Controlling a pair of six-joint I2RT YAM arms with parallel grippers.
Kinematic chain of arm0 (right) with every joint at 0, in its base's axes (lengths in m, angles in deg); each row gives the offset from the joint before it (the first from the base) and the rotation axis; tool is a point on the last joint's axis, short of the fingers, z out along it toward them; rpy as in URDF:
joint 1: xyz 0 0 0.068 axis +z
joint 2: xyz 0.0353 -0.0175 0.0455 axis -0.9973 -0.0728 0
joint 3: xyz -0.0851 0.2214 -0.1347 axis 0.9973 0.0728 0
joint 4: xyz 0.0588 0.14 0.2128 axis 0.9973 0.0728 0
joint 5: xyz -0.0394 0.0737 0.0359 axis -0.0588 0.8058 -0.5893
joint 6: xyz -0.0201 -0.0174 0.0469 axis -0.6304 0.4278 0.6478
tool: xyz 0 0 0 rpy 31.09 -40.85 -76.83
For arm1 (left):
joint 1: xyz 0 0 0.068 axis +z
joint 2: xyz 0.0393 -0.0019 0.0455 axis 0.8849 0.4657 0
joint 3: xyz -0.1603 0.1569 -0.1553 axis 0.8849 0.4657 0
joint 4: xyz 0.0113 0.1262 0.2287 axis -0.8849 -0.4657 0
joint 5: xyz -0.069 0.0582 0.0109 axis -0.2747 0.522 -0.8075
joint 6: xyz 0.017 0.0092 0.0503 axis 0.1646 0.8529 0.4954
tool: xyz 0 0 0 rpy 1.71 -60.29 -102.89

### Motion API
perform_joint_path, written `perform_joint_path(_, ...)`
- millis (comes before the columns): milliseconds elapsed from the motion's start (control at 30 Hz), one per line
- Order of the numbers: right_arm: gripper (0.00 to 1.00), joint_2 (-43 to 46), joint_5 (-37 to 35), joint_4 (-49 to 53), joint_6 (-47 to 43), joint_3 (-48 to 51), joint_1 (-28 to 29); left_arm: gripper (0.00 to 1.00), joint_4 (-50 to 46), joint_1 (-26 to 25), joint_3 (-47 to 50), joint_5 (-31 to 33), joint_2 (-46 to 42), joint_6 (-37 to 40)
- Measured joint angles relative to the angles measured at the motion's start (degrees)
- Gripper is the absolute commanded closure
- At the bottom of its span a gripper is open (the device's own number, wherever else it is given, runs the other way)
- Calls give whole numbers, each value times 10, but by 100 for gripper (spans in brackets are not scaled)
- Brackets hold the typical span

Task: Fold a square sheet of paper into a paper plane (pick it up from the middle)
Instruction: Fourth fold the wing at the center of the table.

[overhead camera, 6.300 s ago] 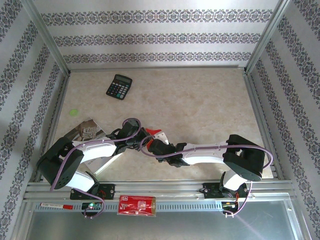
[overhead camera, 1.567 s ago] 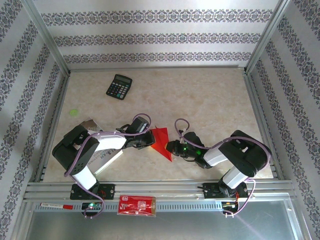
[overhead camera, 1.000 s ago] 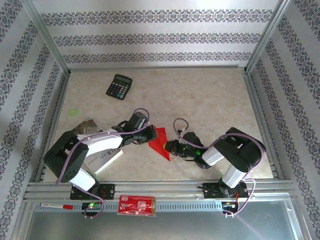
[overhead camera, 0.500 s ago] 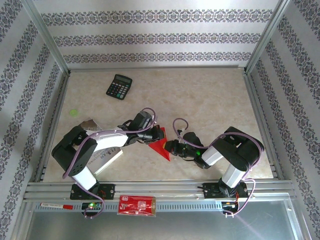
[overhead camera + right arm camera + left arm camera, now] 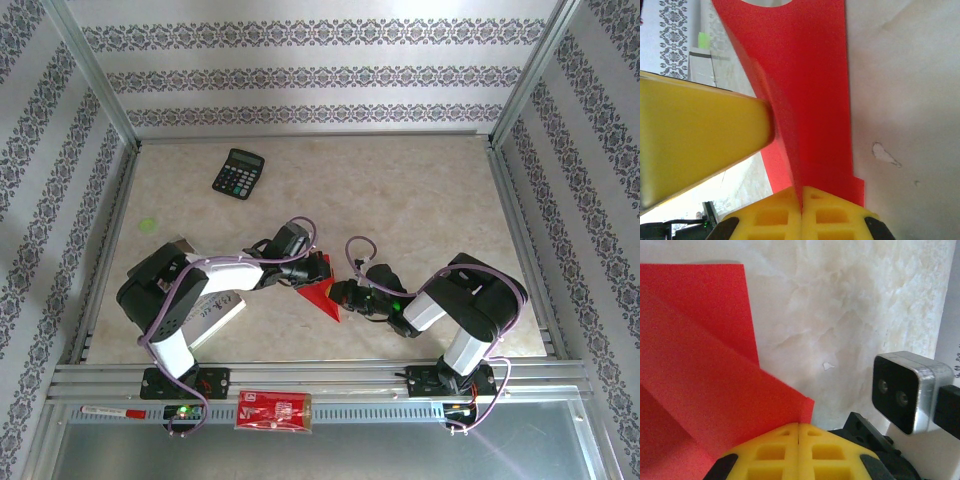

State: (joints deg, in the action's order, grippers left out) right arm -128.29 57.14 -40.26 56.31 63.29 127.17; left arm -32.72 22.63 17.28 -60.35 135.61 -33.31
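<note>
paper: a thin bright red paper sheet [image 5: 318, 292], partly folded, lies on the pale marbled counter [image 5: 430, 200] towards its near edge, a little left of the middle, between the two grippers.
look: the right wrist view shows a long narrow shape with a ridge standing up along its length. the left wrist view shows flat layers overlapping with sharp straight edges. not yet a finished dart, i judge.
right gripper [image 5: 801, 192]: yellow pads together, clamped on the sheet's raised ridge.
left gripper [image 5: 798, 427]: pads pressed together with no gap, tips against the fold. i cannot tell whether any paper is nipped between them.
step: sharpening a fold, by my reading.
doing it well: let the right gripper anchor the ridge firmly. run the closed left tips slowly along the fold line, pressing down rather than sideways, so the layers neither slide nor tear.
around: a black calculator [image 5: 238, 172] sits near the far left corner. a white printed booklet [image 5: 205, 305] lies by the left edge, under the left arm.
</note>
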Motion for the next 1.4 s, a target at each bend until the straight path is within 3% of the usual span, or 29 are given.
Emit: perform_joint_path(1400, 89, 39, -5, 65, 0, -2, 0, 98, 43, 26, 57, -2, 10, 0)
